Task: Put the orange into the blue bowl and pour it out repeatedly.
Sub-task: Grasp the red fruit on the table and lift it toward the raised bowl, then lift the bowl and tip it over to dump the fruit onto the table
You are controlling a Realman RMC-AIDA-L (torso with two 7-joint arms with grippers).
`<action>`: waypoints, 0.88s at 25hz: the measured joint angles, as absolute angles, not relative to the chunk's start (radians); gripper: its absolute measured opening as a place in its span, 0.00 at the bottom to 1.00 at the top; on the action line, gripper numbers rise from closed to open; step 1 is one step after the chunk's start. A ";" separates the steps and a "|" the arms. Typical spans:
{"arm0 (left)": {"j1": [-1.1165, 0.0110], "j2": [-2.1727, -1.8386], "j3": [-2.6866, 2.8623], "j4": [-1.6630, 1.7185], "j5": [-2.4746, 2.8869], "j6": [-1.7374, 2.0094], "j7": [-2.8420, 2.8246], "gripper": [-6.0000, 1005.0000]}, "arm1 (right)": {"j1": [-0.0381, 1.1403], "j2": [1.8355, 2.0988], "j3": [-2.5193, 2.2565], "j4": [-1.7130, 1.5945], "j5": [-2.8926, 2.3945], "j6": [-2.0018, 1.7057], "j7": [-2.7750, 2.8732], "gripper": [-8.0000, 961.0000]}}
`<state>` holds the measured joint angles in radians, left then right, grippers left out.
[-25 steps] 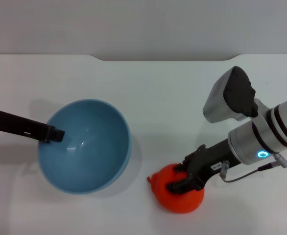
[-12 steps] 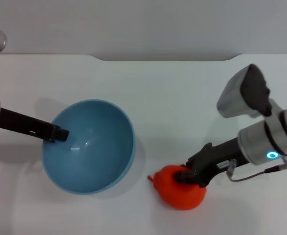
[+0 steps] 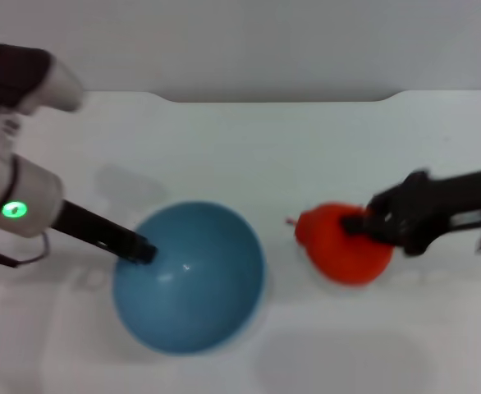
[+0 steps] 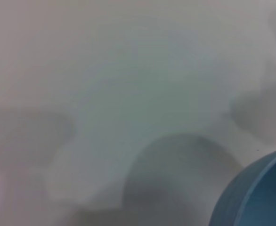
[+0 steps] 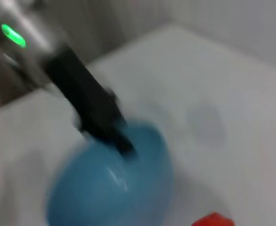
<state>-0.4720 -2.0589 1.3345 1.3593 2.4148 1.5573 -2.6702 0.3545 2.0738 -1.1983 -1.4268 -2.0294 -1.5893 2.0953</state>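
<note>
The orange is held off the table at the right of the head view, in my right gripper, which is shut on it. A sliver of the orange shows in the right wrist view. The blue bowl is at the lower middle, held at its left rim by my left gripper, which is shut on the rim. The bowl is empty. It also shows in the right wrist view, and its edge shows in the left wrist view.
The white table runs back to a grey wall. Its far edge has a notch at the middle. The orange casts a shadow on the table below it.
My right gripper has lifted the orange up and to the right. My left gripper has carried the bowl to the right and toward the front.
</note>
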 joint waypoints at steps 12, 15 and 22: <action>-0.638 -2.070 1.624 1.242 2.379 1.439 -2.801 0.01 | 0.393 2.071 -1.215 -1.466 -1.755 -1.712 1.920 0.07; -0.661 -2.071 1.647 1.245 2.352 1.437 -2.811 0.01 | 0.411 2.071 -1.267 -1.413 -1.788 -1.682 1.920 0.09; -0.667 -2.071 1.653 1.269 2.316 1.433 -2.819 0.01 | 0.428 2.071 -1.331 -1.378 -1.858 -1.649 1.957 0.12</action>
<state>-0.6673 -2.0706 1.6534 1.2688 2.3155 1.4332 -2.8195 0.4275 2.0714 -1.3310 -1.3782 -1.8579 -1.6490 1.9574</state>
